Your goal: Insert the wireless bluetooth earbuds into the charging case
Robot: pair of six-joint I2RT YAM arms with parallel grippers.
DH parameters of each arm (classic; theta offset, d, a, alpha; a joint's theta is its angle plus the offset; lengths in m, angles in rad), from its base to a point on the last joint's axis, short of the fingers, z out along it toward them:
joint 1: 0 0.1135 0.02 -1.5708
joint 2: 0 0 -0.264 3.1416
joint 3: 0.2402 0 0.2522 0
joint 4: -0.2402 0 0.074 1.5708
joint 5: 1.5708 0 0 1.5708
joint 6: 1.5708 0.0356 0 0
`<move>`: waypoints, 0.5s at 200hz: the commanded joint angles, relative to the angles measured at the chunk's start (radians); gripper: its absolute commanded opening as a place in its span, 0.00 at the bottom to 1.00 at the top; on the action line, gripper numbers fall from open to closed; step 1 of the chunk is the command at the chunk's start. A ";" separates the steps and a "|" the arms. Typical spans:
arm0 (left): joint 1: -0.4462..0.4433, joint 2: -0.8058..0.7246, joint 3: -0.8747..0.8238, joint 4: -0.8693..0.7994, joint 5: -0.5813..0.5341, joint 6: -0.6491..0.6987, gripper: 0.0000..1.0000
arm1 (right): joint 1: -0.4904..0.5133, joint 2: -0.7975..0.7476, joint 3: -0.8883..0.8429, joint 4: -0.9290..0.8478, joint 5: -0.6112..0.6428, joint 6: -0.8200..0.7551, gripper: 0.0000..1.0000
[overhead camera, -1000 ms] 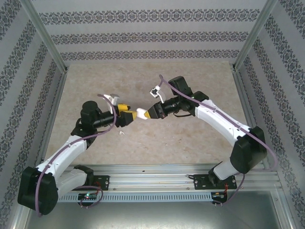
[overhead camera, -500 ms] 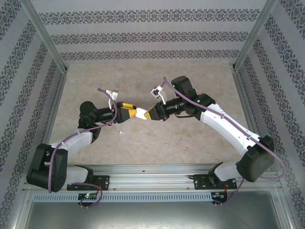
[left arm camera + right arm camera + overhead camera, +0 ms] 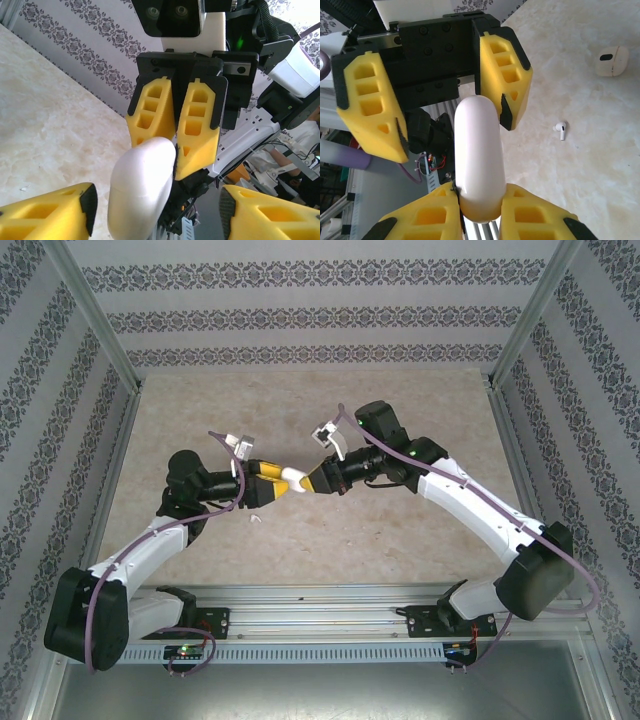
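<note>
Straddling left gripper [image 3: 272, 482]: jaws apart, one yellow finger on either side of the case's free end. One pad is just beside the shell, the other stands off. My read is that it is lining up to take that end or work the lid.
Loose earbud [image 3: 561, 129]: tiny white stemmed piece lying on the marbled table [image 3: 400, 530], on the left arm's side of the meeting point. Nothing touches it, and it is not yet in the case.
Charging case [image 3: 477, 155]: glossy white pebble held up off the table, bridging the two arms. I can see no open lid.
Right gripper [image 3: 314, 480]: clamped on the case's near end, both fingers pinching it. It holds the case out toward the other arm, probably so the free end can be reached.
Tan rounded piece [image 3: 612, 61]: has a dark hole and sits on the table beyond the earbud, well apart from both grippers.
Step in hand, my guess: the case needs opening before any earbud goes in. The pinch is narrow, so the glossy shell could twist.
</note>
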 commanded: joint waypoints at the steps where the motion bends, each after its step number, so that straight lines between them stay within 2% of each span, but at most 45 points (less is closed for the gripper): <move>1: -0.016 0.006 0.022 0.024 0.030 0.000 0.62 | 0.015 0.012 0.020 0.032 -0.030 0.001 0.02; 21: -0.019 0.000 0.022 -0.013 0.028 0.024 0.59 | 0.016 0.016 0.028 0.033 -0.026 0.003 0.02; 62: -0.019 -0.029 0.013 -0.102 0.018 0.084 0.58 | 0.017 0.011 0.034 0.037 -0.015 0.004 0.02; 84: -0.019 -0.036 0.016 -0.144 0.017 0.110 0.53 | 0.016 0.013 0.034 0.045 -0.025 0.012 0.02; 100: -0.020 -0.036 0.020 -0.146 0.017 0.110 0.44 | 0.021 0.015 0.036 0.047 -0.034 0.012 0.02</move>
